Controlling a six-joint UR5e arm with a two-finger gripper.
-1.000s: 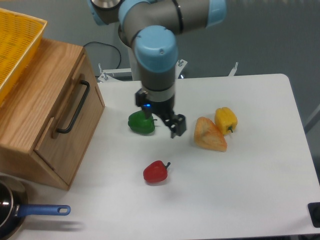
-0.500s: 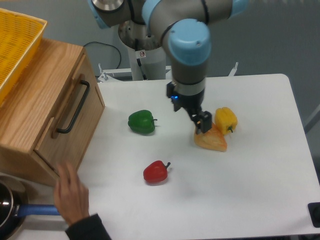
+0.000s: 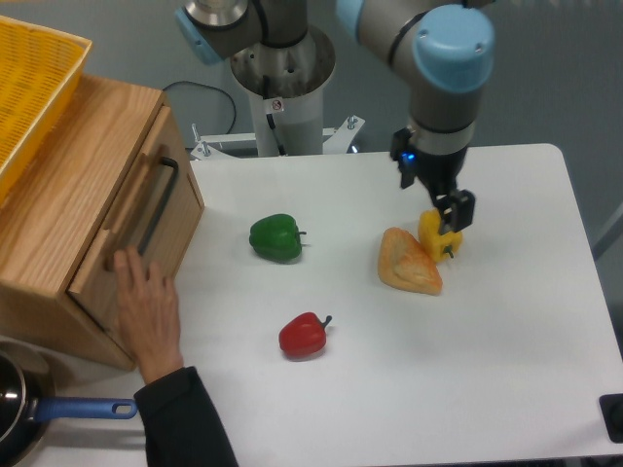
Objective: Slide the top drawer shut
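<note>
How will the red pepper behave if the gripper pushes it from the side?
The red pepper looks rounded and glossy, so it would probably roll or wobble rather than slide straight. Its stem points right, which may turn it. The gripper could slip off the smooth skin.

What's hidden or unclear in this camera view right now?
- top drawer: a person's hand covers its lower front.
- pot: cut off by the left and bottom edges.
- yellow basket: cut off by the left edge.
</note>
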